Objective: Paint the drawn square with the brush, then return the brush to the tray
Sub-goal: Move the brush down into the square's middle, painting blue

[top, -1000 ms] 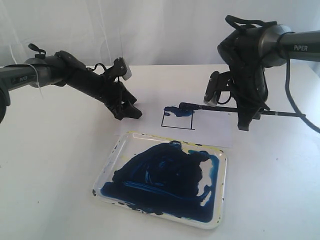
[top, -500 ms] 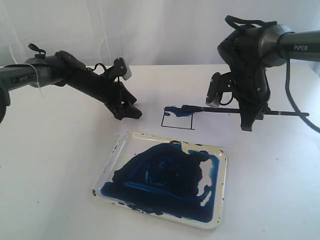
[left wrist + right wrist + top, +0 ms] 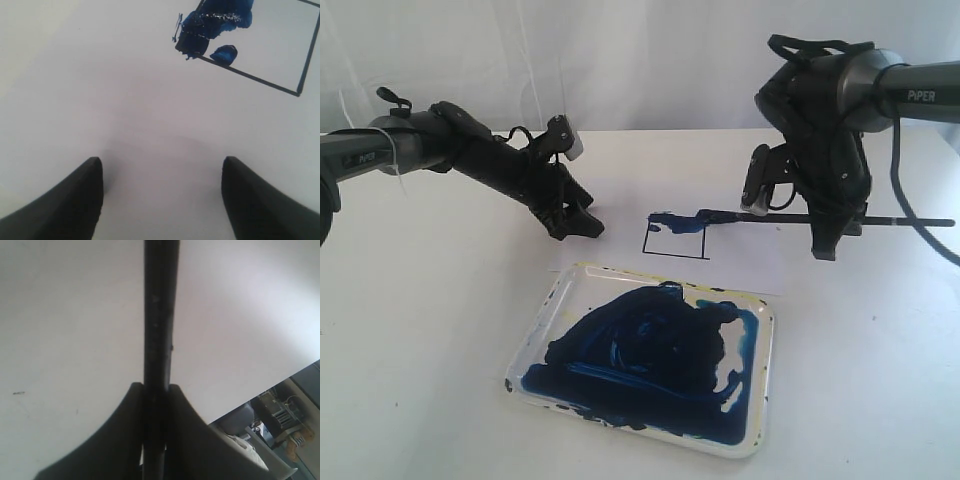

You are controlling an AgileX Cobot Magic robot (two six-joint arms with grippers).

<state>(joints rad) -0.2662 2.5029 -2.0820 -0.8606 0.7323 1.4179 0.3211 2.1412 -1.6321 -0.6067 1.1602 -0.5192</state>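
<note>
Step in hand: painting, early stage.

Right gripper [image 3: 825,238] clamped on brush [image 3: 770,216] well up the handle, jaws pinching it from both sides in wrist view. Brush near level over paper [image 3: 740,258], bristle end at far right corner of square [image 3: 677,240], tail end poking out past gripper to the right. Cannot tell whether bristles touching paper or just clear of it.

Square on paper just beyond tray [image 3: 542,335], between the two grippers. Blue only along far edge, heaviest at far left corner, a little spilled over the outline there, small blob just inside. Rest of interior white. Judged well under half done.

Left gripper [image 3: 582,225] spread wide, holding nothing, low over paper just left of square. Tips on sheet or just above: cannot tell. Possibly pinning paper, a guess only.

Tray nearest camera, just in front of paper, floor thick with blue. Plenty there for a reload.

Next, by judgement: sweep bristles across and toward near edge, row by row, inside outline. Bristle end to be tipped down for firm contact, handle being so level. Reload from tray likely before finish. Risks: more strokes over outline, thin handle twisting in the pinch, paper shifting under drag. Return to tray likely due before interior filled.
</note>
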